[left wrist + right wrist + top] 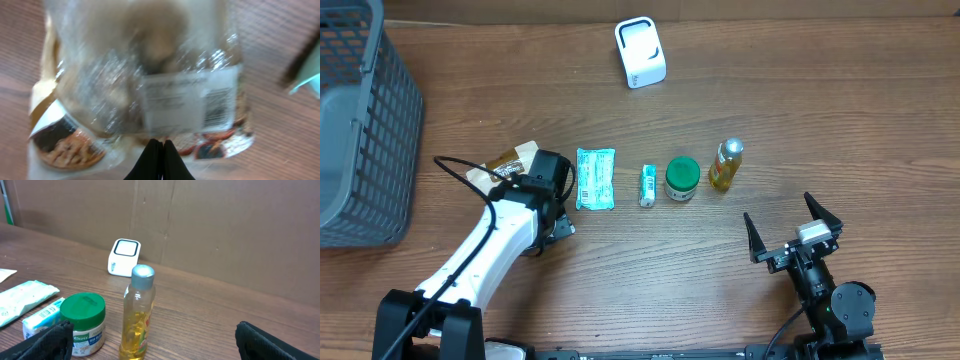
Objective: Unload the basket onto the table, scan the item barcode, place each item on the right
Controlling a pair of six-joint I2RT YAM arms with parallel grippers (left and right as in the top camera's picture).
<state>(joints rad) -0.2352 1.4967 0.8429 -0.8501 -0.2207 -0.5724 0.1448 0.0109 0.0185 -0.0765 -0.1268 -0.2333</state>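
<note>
Overhead: the snack packet (508,160) lay at the counter's (650,280) left, partly under my left end effector (535,178). My right end effector (778,207) stood spread.
Left wrist: fingers (154,161) pressed together at the snack packet's edge.
Right wrist: the scanner (124,257) stood behind the oil bottle (137,315).

The clear, crinkly plastic snack bag (512,160) with a brown-and-white printed base sits at the left of the wooden table (720,300), partly hidden. Its 1 white label (187,102), barcode at the right end, faces the left wrist camera, blurred. The white box-shaped scanner (640,52) stands upright at the far edge, well apart.
</note>
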